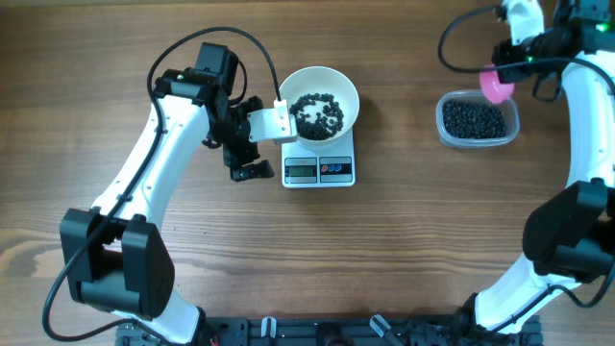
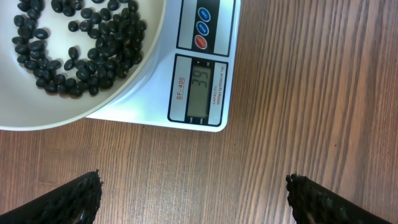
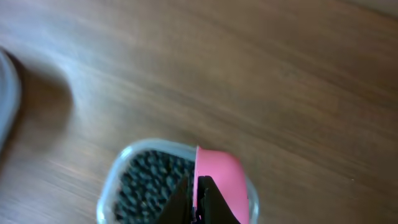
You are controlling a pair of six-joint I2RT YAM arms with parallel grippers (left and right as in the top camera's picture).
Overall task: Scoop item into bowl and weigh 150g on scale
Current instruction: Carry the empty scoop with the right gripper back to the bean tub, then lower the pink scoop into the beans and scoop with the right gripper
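Note:
The white bowl (image 1: 349, 92) stands on the small white scale (image 1: 332, 171), and black beans (image 1: 317, 113) cover part of its bottom. My left gripper (image 1: 248, 165) hovers open just left of the scale, holding nothing. In the left wrist view the bowl (image 2: 37, 112), its beans (image 2: 81, 56) and the scale's lit display (image 2: 200, 90) lie ahead of my spread fingertips (image 2: 81, 199). My right gripper (image 3: 198, 200) is shut on a pink scoop (image 3: 219, 177) above the clear tub (image 3: 115, 180) of beans (image 3: 146, 183). From overhead, scoop (image 1: 498, 86) and tub (image 1: 444, 123) sit far right.
Wood-grain tabletop (image 1: 413, 240) lies all around. Black cables loop above the left arm and near the right arm at the top edge. A blurred pale curved rim (image 3: 7, 99) shows at the left border of the right wrist view.

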